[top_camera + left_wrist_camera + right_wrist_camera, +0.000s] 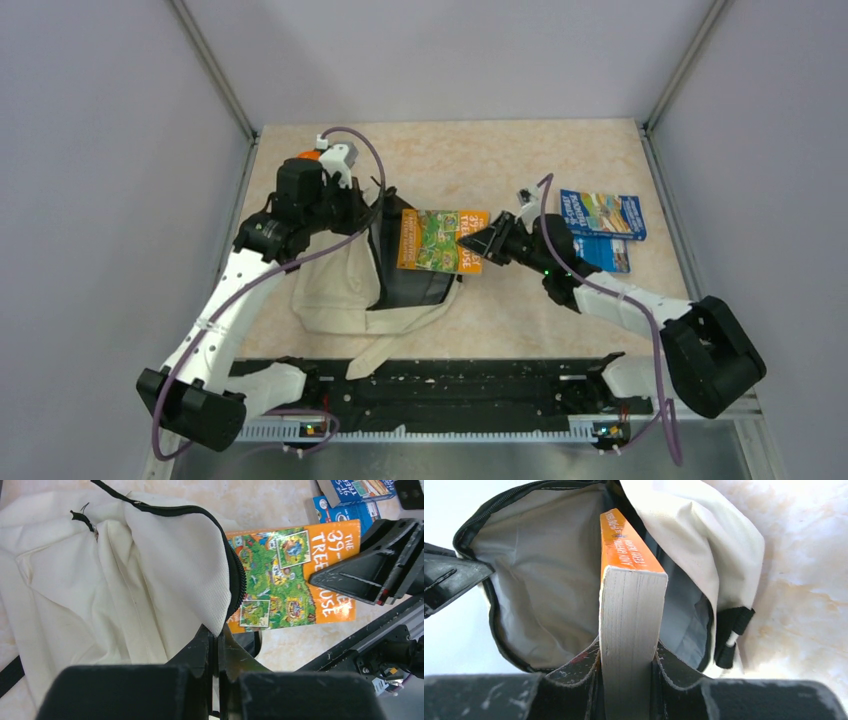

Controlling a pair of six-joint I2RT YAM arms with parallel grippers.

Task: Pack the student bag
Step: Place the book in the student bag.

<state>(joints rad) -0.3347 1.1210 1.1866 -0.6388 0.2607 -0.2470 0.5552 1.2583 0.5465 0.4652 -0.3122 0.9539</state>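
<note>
The table (450, 150) carries everything. The student bag (335, 290) lies slumped on its left half, in front of the left arm (230, 300), with its black-zipped mouth turned to the right and the grey lining (539, 580) showing inside. The right arm (620, 300) reaches low and leftward across the middle of the table towards that mouth, so it is the arm that will do the loading. The left arm is folded up over the bag's far left corner, wrist bent down. The orange book (440, 240) hangs between the two, its long axis running left to right in line with the mouth. Its spine (624, 540) is uppermost in the wrist view and its far end is already at the opening, over the black rim. The bag therefore lies straight ahead of the right pincer (478, 243), along the book's own length, and I judge the next move to be a plain push leftward. Two blue books (603, 215) lie flat behind the right arm, well apart from the bag. The left pincer (216, 637) is clamped on the bag's cream flap (200, 580) beside the zipper, holding the mouth up and open. The right pincer is closed on the near end of the orange book, one finger on each cover.
</note>
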